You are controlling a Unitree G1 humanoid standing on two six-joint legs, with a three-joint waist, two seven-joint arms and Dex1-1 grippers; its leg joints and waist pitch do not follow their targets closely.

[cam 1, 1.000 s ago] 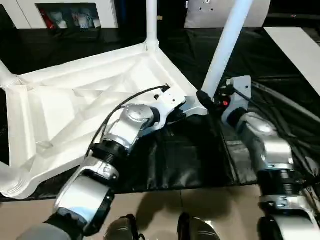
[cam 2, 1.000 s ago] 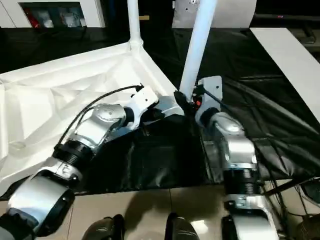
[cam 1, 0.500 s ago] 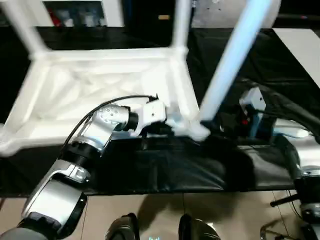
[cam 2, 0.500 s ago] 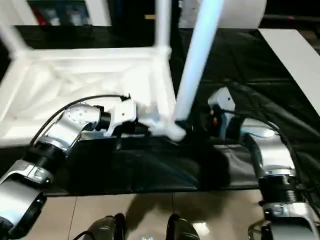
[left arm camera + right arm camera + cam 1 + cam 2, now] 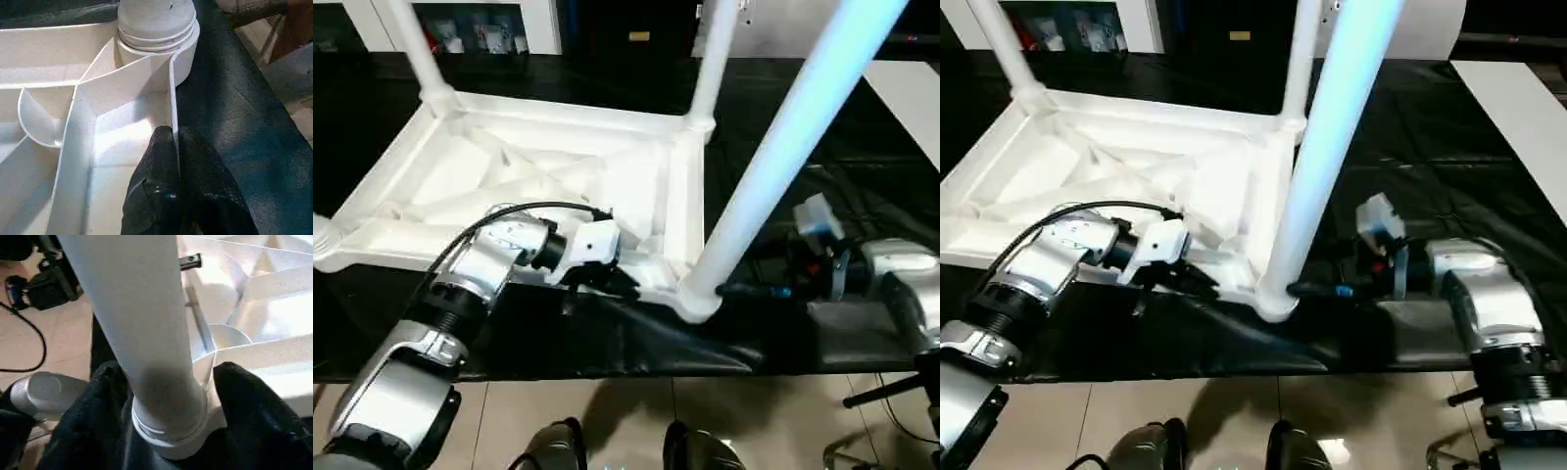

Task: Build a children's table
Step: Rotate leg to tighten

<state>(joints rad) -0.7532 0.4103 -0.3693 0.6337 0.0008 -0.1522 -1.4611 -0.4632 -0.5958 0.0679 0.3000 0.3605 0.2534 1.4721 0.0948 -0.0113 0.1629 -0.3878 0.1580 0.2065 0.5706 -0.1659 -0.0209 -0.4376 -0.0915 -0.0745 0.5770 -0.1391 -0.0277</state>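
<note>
Your table (image 5: 558, 176) lies upside down on the cover (image 5: 773, 343), light but slippery; left gripper (image 5: 175, 147) pinches its near rim, right gripper (image 5: 168, 377) straddles the near-right leg (image 5: 773, 166), open.

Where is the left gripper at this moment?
In the left eye view the left gripper is on the near rim of the upturned table, left of the nearest leg; its jaws are shut on that rim.

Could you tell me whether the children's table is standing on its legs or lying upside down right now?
Upside down: the children's table shows its ribbed underside, and the legs rise from the corner sockets.
</note>
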